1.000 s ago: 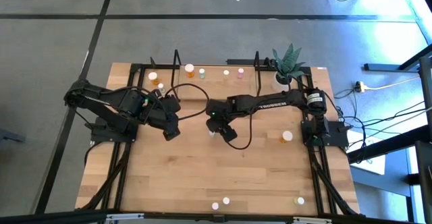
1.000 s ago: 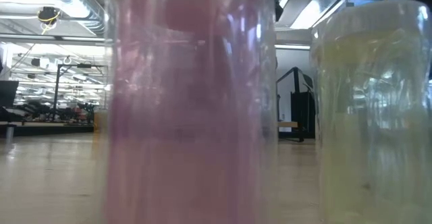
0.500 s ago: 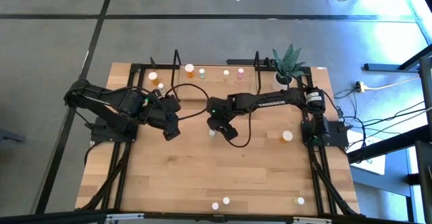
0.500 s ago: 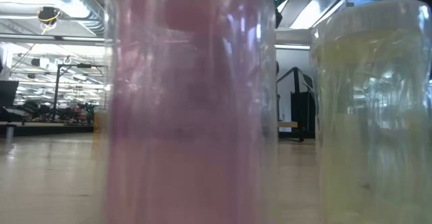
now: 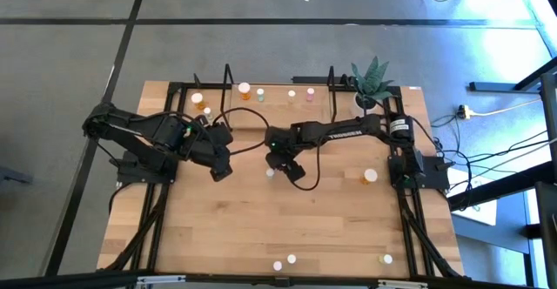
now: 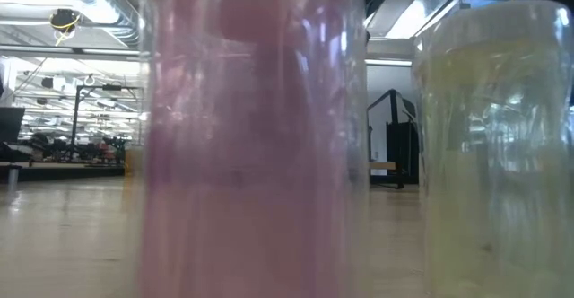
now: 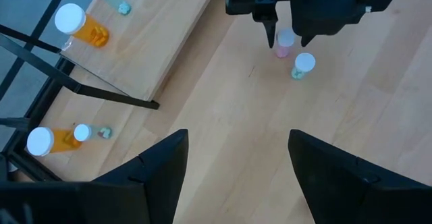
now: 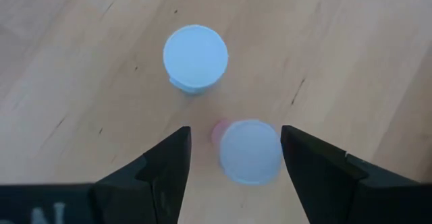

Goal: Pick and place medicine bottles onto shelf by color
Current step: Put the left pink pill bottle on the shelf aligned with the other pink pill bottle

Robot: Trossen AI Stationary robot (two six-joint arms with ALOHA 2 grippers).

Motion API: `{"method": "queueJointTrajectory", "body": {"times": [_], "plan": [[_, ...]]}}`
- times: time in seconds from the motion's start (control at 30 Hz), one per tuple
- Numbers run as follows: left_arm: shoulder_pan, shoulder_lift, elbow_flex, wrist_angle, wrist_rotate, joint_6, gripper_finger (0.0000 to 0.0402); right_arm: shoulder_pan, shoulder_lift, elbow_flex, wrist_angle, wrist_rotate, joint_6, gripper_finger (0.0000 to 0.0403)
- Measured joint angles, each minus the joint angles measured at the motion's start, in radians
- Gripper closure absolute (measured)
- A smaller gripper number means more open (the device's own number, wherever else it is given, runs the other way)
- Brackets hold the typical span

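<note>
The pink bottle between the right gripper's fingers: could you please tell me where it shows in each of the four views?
High view: hidden beneath the right gripper, at table centre.
Low view: cannot tell; the blurred pink cylinder there may be another bottle.
Left wrist view: the pink bottle stands under the right gripper, beside the greenish bottle.
Right wrist view: pink bottle between the open fingers.
Shared landmark: the greenish bottle.
</note>
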Motion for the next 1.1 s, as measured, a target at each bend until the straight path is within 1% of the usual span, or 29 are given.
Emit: {"method": "queueJointTrajectory", "body": {"times": [0.37,0.43,0.53,0.7,0.83,0.93,1.1], "plan": [[0.000,0.000,0.000,0.000,0.000,0.000,0.0153,0.001,0.004,0.000,0.000,0.001,0.002,0.0175],[0.000,0.000,0.000,0.000,0.000,0.000,0.0153,0.001,0.004,0.000,0.000,0.002,0.003,0.0186],[0.000,0.000,0.000,0.000,0.000,0.000,0.0153,0.001,0.004,0.000,0.000,0.002,0.007,0.0213],[0.000,0.000,0.000,0.000,0.000,0.000,0.0153,0.001,0.004,0.000,0.003,0.002,0.083,0.0263],[0.000,0.000,0.000,0.000,0.000,0.000,0.0153,0.002,0.004,0.000,0.007,0.002,0.106,0.0287],[0.000,0.000,0.000,0.000,0.000,0.000,0.0153,0.003,0.004,0.000,0.008,0.002,0.127,0.0287],[0.000,0.000,0.000,0.000,0.000,0.001,0.0153,0.003,0.004,0.000,0.007,0.000,0.194,0.0272]]}}
